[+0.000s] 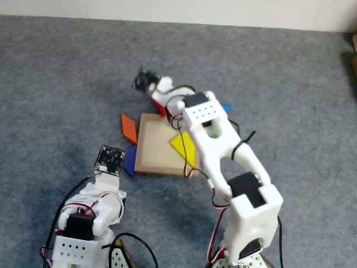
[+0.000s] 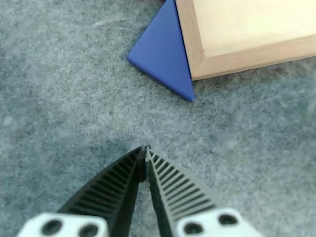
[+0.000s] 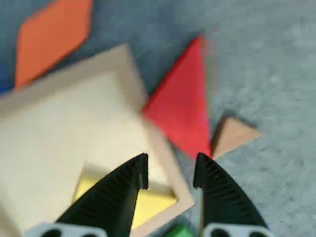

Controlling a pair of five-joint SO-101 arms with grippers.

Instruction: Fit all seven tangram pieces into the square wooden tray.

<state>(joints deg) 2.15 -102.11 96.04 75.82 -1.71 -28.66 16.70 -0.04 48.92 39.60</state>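
While the wooden tray holds a yellow piece, right end effector narrowly parted, left end effector closed, empty

The left arm sat folded low at about 7 o'clock in the high view, with its wrist tipped toward 12 o'clock. The left hand pointed downward, its two fingers pressed together at the tips. The right arm stretched from 5 o'clock toward 11 o'clock, well extended. The right hand pointed downward with a clear gap between its fingers.
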